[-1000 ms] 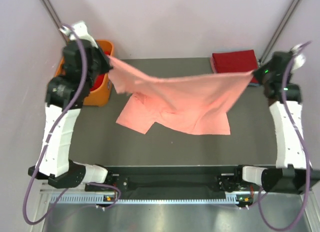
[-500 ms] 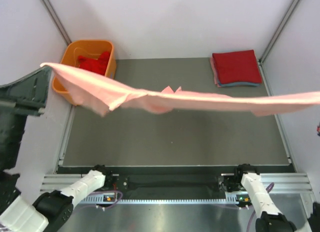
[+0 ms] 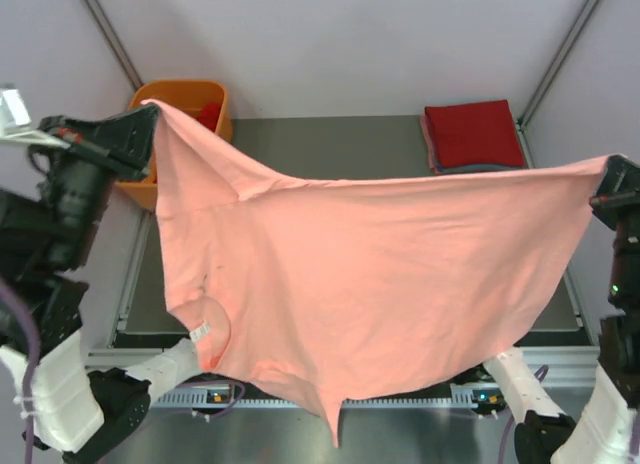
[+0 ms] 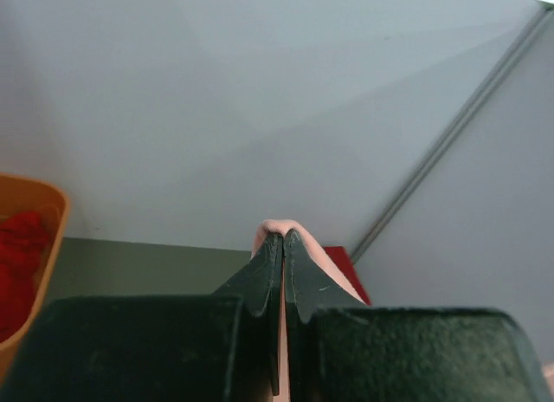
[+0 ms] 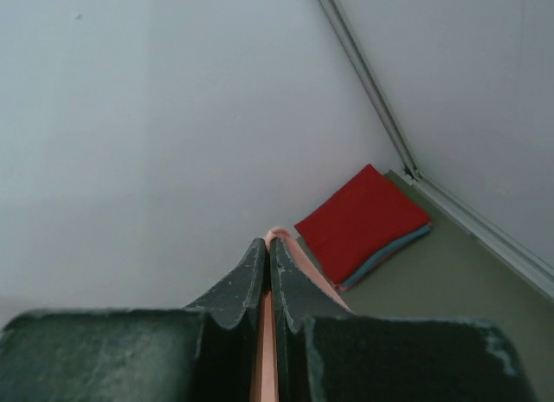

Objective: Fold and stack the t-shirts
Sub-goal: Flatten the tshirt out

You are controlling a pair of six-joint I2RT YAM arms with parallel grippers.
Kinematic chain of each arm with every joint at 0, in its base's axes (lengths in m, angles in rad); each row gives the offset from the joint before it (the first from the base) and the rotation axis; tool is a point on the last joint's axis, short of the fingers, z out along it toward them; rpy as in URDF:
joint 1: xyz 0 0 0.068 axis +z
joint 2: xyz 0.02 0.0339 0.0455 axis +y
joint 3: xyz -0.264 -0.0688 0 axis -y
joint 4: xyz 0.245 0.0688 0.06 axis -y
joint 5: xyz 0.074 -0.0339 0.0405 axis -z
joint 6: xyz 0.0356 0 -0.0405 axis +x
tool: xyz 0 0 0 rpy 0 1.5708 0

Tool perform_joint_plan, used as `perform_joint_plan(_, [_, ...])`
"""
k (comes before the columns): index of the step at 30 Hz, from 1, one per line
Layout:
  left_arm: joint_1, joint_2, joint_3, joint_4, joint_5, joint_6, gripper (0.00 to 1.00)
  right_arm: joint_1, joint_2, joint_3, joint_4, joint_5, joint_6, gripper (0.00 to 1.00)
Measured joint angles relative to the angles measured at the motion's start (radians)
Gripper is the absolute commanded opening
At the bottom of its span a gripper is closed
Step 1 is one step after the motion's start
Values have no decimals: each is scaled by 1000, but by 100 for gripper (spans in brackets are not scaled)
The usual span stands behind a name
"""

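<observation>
- Top view: the salmon-pink t-shirt (image 3: pixel 370 274) hangs spread in the air as one broad sheet between the two arms, off the table (image 3: pixel 330 139) and hiding its middle and near edge
- Its upper edge sags in a shallow curve from corner to corner. The neck opening with a small white label (image 3: pixel 200 332) lies low on the left, and a narrow point of cloth droops past the arm bases
- The left gripper (image 3: pixel 148 119) is clamped on the shirt's upper left corner, just beside the orange tub (image 3: pixel 185 89). The right gripper (image 3: pixel 603 174) is clamped on the upper right corner, over the table's right edge and near the wall
- Beyond the cloth's upper edge a strip of grey table shows between the tub and the folded stack (image 3: pixel 475 134)
- The shirt is soft, matte cotton with shallow creases. The tub is smooth plastic with rounded corners and has red t-shirts (image 3: pixel 210 114) bunched inside. The stack is a neat rectangle, red on top with pink and blue-grey edges beneath, at the far right corner
- Left wrist view: the black, scuffed fingers (image 4: pixel 260 276) press flat together on a thin pink fold that pokes over their tips. The tub's rim is at the left edge, and a red corner of the stack is just right of the fingers, under pale walls
- Right wrist view: the jaws are likewise pressed shut on a pink edge, with the stack lying flat beyond them by the wall's corner
</observation>
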Motion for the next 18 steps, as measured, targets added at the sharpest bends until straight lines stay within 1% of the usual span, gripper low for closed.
perform_joint_plan(2, [0,11,-93,51,-37,45,0,0,-5,-129,66,6,-14,0])
perform_joint_plan(6, [0,87,-320,212,-117,150,0,0,29,-470,276,-2,-39,0])
perform_joint_plan(9, [10,217,-452,343,-131,212,0,0,142,-662,439,-39,-42,0])
perform_joint_plan(11, [29,345,-513,422,-111,234,0,0,282,-758,569,-80,-41,0])
perform_joint_plan(13, [53,474,-543,475,-84,245,0,-1,405,-814,663,-106,-41,0])
perform_joint_plan(14, [65,570,-549,498,-62,246,0,-3,478,-829,705,-123,-41,0])
perform_joint_plan(18, [128,790,-545,581,23,240,0,-20,710,-812,836,-213,-43,0])
